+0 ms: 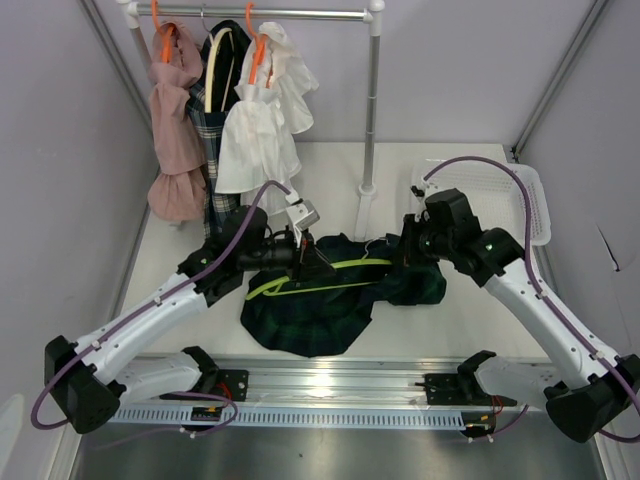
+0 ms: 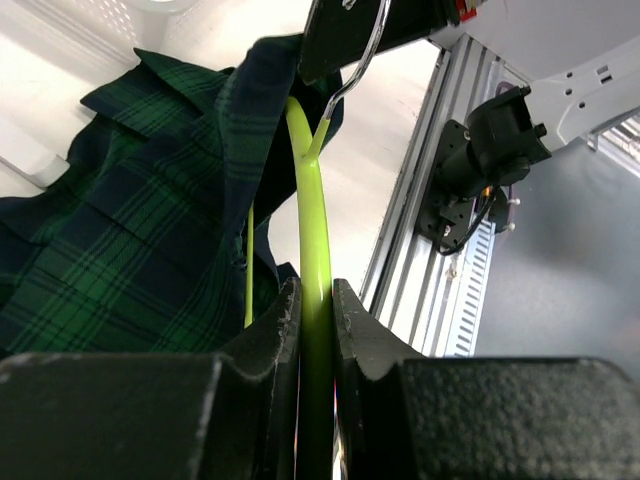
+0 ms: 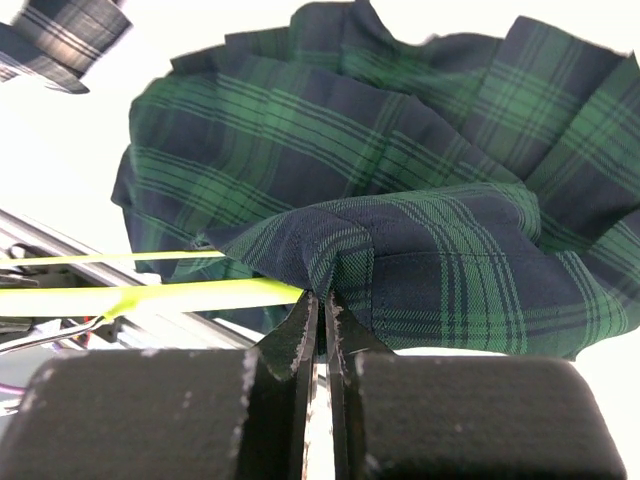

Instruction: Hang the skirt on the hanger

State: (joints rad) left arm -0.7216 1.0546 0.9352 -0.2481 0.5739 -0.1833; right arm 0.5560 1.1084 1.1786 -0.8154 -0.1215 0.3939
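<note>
A white table (image 1: 450, 325) in a pale-walled booth, with a rail (image 1: 300, 14) of hung clothes at the back, carries the skirt (image 1: 310, 320), which lies crumpled at the middle between the two arms. The hanger (image 1: 345, 266), a thin yellow-green one, lies across it. The left gripper (image 2: 315, 300) is clamped on the hanger's bar, its jaws tight against the plastic. The right gripper (image 3: 320, 305) is pinched nearly closed on a folded edge of the plaid cloth. The skirt looks light, soft and limp, so it will likely sag and bunch wherever it is not held. Its thicker band edge seems the best place to take it, as a pleat would probably slip or stretch. The hanger looks stiff but slick and narrow, so it may twist in the jaws. From above, the cloth covers part of the hanger, and I cannot tell whether its right end is inside the waist or only under a fold. The wire hook (image 2: 365, 50) is cut off at the top of the left wrist view.
</note>
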